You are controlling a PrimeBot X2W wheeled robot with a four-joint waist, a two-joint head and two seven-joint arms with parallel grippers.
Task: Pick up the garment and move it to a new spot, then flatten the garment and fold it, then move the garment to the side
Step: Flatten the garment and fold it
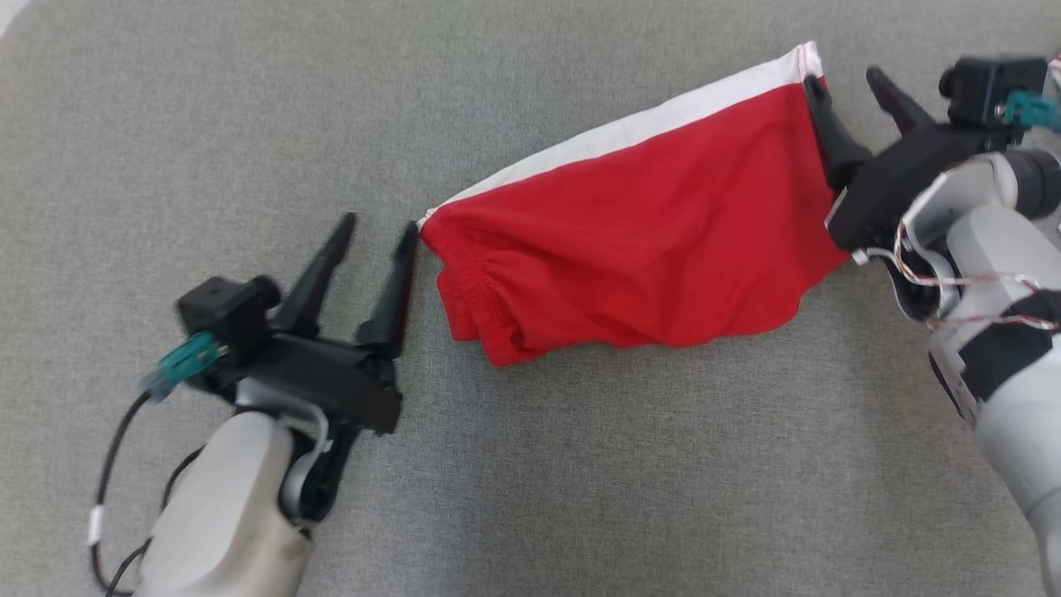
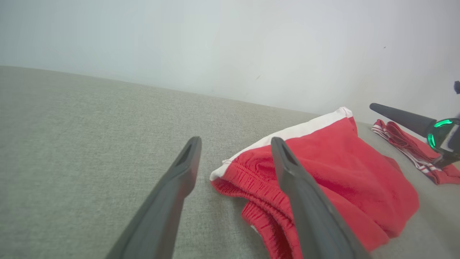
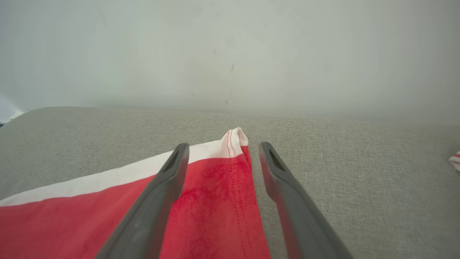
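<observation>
Your red garment (image 1: 646, 232) lies folded on the grey surface (image 1: 207, 124), right of centre; left gripper (image 1: 380, 228) spread just beside its waistband; right gripper (image 1: 844, 83) spread over its hem corner; bare surface lies left and near you.

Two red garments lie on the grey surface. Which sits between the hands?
The large red shorts with the broad white band, waistband by the left hand. The other, a crumpled piece with thin white stripes, lies apart past the right hand.
</observation>
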